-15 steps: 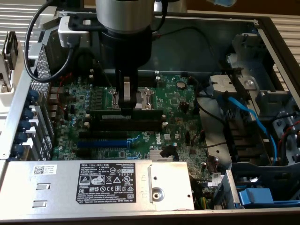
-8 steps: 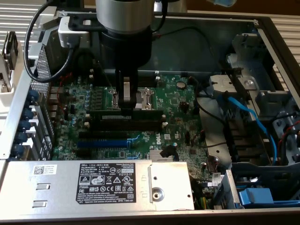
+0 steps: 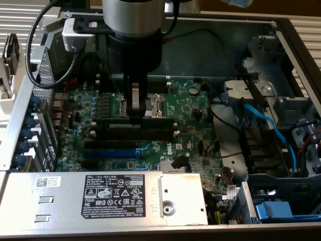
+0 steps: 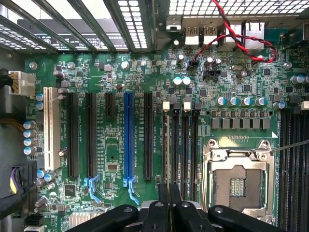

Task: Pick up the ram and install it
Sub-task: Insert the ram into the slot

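The ram (image 3: 113, 122) is a long thin dark stick standing on edge over the nearest of the black memory slots (image 3: 150, 133) on the green motherboard (image 3: 190, 105). My gripper (image 3: 134, 117) comes straight down onto its middle, its fingers shut on the stick. In the wrist view the ram (image 4: 167, 145) appears edge-on as a thin line along the first memory slot, running up from between my black fingertips (image 4: 157, 212). My gripper (image 4: 168, 195) is closed tight around it. The neighbouring slots (image 4: 186, 145) with white end clips are empty. I cannot tell whether the stick is seated.
The open CPU socket (image 4: 239, 181) lies right beside the memory slots. A blue expansion slot (image 4: 128, 135) and black slots sit on the other side. A power supply (image 3: 100, 196) fills the near edge, and blue cables (image 3: 266, 125) and drive bays stand at the exterior view's right.
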`<state>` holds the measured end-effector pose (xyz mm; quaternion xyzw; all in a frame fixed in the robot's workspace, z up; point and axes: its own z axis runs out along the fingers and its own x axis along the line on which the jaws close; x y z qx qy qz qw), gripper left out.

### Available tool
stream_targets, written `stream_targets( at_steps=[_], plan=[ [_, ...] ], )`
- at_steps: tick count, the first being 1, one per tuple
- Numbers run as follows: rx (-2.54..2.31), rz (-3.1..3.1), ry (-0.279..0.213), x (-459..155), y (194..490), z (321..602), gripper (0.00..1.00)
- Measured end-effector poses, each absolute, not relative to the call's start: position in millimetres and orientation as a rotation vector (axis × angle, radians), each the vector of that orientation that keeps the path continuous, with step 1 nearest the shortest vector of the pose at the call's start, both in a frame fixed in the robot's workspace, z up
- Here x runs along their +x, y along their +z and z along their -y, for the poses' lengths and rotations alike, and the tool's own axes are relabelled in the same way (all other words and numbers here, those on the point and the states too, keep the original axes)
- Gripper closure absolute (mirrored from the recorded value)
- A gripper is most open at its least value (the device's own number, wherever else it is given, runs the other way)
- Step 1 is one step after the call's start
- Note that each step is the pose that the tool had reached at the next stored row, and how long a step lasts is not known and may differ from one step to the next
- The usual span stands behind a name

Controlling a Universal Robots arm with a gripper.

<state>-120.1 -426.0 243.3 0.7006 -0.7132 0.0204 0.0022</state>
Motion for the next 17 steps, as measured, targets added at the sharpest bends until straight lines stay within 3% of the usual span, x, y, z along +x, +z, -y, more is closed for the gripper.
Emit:
stream_targets(
  at_steps=[17],
  plan=[
    [2.195,2.244,0.06,-120.1,241.8,426.7,0.88]
  ],
)
